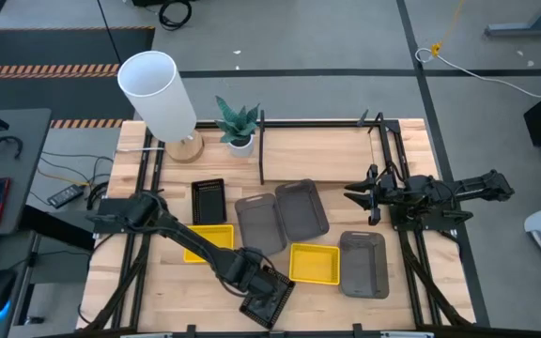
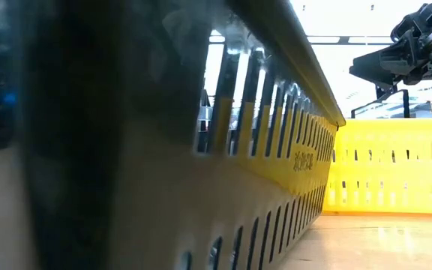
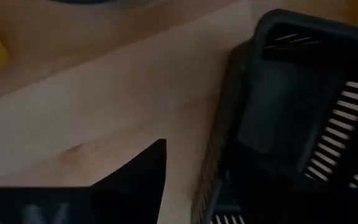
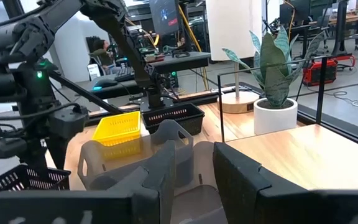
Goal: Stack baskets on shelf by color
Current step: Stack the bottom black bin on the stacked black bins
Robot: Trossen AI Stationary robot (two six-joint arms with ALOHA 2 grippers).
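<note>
Left pincer (image 1: pixel 263 299) is down at 6 o'clock on the counter (image 1: pixel 411 160), right at a black mesh basket (image 1: pixel 269 302) that sits skewed by the front edge. From the left wrist view one finger (image 3: pixel 135 180) shows just outside the basket's near wall (image 3: pixel 291 124); can't tell whether the jaws are spread or gripping the wall. A second black basket (image 1: pixel 208 200) lies at 10 o'clock, with a yellow basket (image 1: pixel 207 241) just in front of it, partly under the left arm. Another yellow basket (image 1: pixel 314 264) sits at 5 o'clock, just right of the left pincer. Two grey baskets (image 1: pixel 280 216) lie side by side, touching, near the counter's centre, the left one overlapping the right; a third grey one (image 1: pixel 363 265) is at 4 o'clock, touching the yellow one beside it. The shelf (image 1: pixel 322 150), black bars around a wooden board, takes 12 to 2 o'clock and carries no basket. Right pincer (image 1: pixel 357 195) hangs at 3 o'clock, over the shelf's front right corner, holding nothing, fingers (image 4: pixel 241 180) a little apart, pointing at the grey pair. White lamp (image 1: pixel 161 97) and potted plant (image 1: pixel 239 125) stand at 11 o'clock. The low camera is mostly blocked by a slotted basket wall (image 2: pixel 261 172) right up close, yellow basket (image 2: pixel 396 165) beyond.
</note>
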